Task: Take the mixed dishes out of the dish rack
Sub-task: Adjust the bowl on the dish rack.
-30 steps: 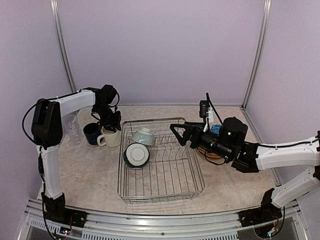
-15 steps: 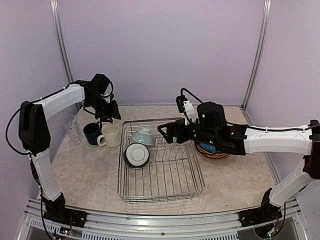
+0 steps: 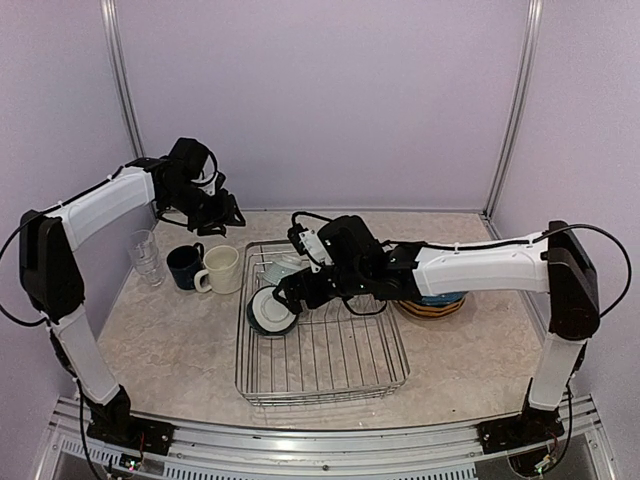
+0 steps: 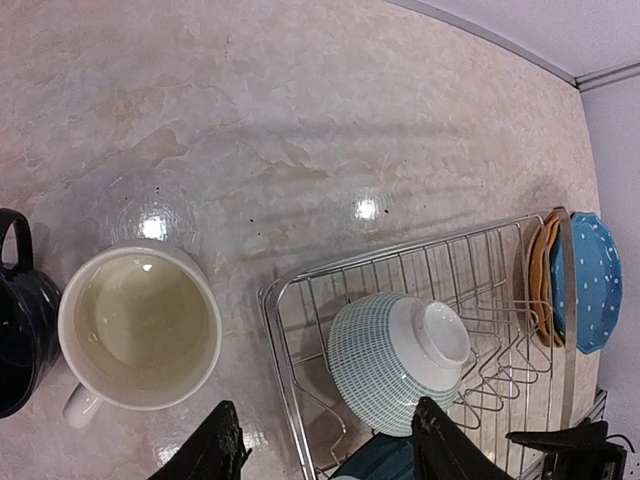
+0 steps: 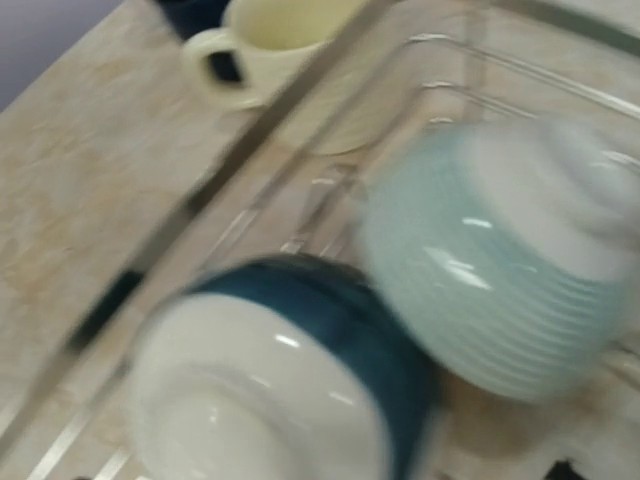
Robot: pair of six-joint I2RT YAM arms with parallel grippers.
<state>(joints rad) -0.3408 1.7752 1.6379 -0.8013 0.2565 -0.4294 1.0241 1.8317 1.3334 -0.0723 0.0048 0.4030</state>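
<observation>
**A:** What lies nearest in the rectangular silver wire dish rack (image 3: pixel 325 392)?

**B:** Toward its left side is a bowl with a dark teal outside and a white foot (image 3: pixel 271 310), tipped over on the wires. The white right arm (image 3: pixel 480 268) reaches across the rack from the right. The right jaws hang just beside that dark bowl, spread wide with nothing between them. The right wrist view is blurred, but it shows the bowl's underside turned toward the camera.

**A:** And behind it?

**B:** A pale teal ribbed bowl (image 4: pixel 398 362) lies upturned in the rack's far left corner, close against the dark bowl. I cannot tell whether they touch.

**A:** What is outside the rack?

**B:** Just beside its right side, on the marbled beige surface (image 3: pixel 180 350), a blue white-dotted plate (image 4: pixel 588 270) lies on orange plates. From above, the right arm covers much of that stack. Left of the rack's far left corner stands a cream mug (image 3: pixel 222 268). A navy mug (image 3: pixel 184 266) is next, and small clear glasses (image 3: pixel 145 257) are farthest out.

**A:** And the left arm?

**B:** The left arm (image 3: pixel 100 200) is raised beyond the mugs, past the rack's far left corner. The left jaws stand apart and hold nothing, pointing down between the cream mug and the rack.
</observation>
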